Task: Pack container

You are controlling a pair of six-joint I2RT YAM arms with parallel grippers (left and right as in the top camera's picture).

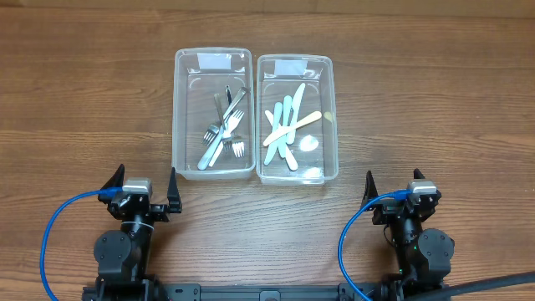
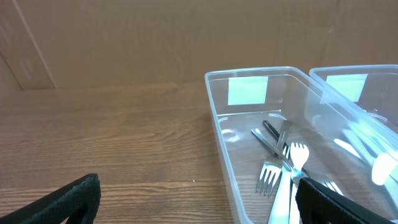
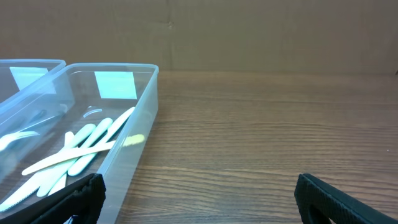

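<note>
Two clear plastic containers stand side by side on the wooden table. The left container holds several metal forks, also seen in the left wrist view. The right container holds several pale plastic utensils, also seen in the right wrist view. My left gripper is open and empty, near the left container's front left corner. My right gripper is open and empty, to the right of the right container's front.
A brown cardboard wall stands behind the table. Blue cables loop beside each arm base at the front edge.
</note>
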